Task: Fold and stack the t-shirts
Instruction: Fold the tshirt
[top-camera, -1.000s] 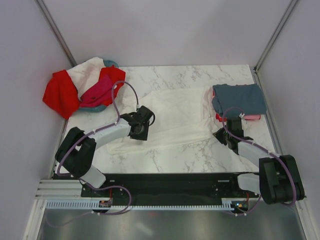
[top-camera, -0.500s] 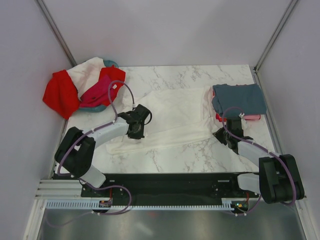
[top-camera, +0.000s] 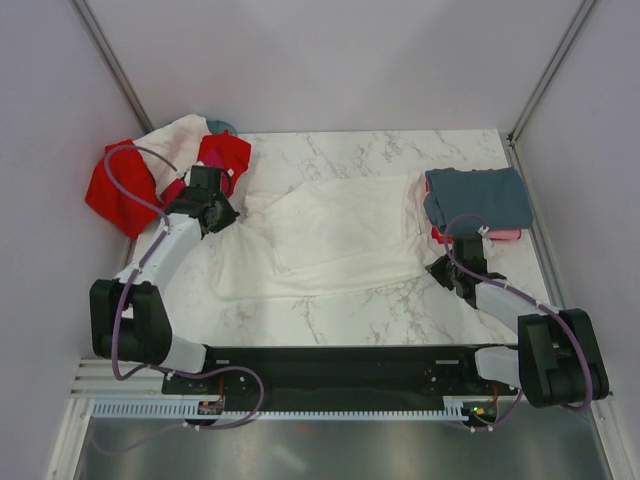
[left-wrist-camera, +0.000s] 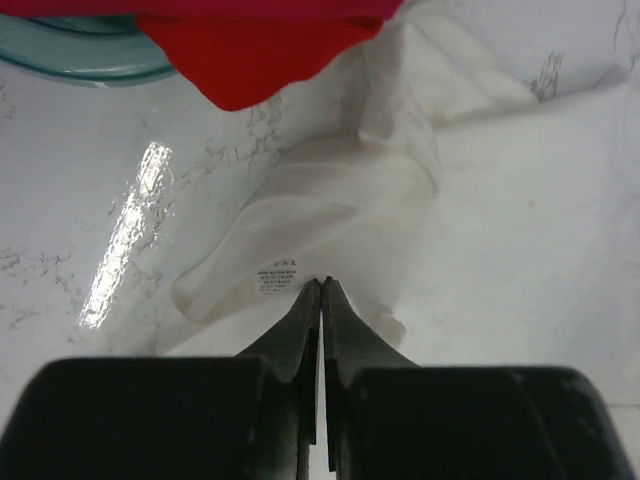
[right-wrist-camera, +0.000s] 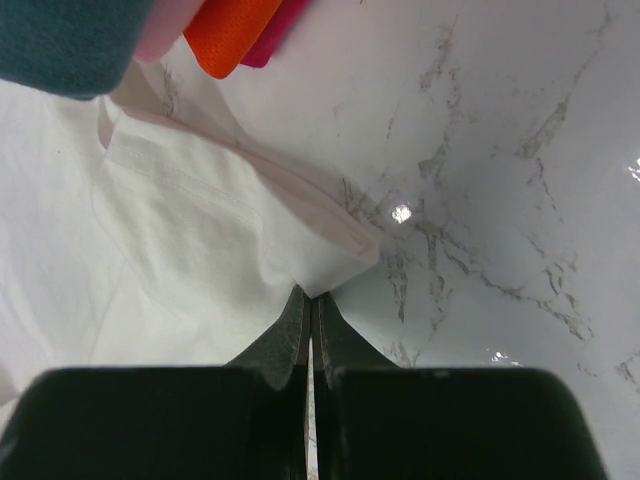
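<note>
A white t-shirt lies spread across the middle of the marble table. My left gripper is shut above its far left edge, beside the basket pile. In the left wrist view the tips hover over the white fabric next to a printed label. My right gripper is shut on the shirt's near right corner, and its wrist view shows the tips pinching that corner. A folded slate grey-blue shirt tops a stack at the right, over coral pink and magenta layers.
A heap of red, white and magenta shirts covers the round teal basket at the far left corner; its rim and the red shirt show in the left wrist view. Walls enclose the table on both sides and at the back.
My left gripper has moved from the shirt's near left side up and left to the basket pile, leaving the white shirt lying on the table. The right arm has not moved.
</note>
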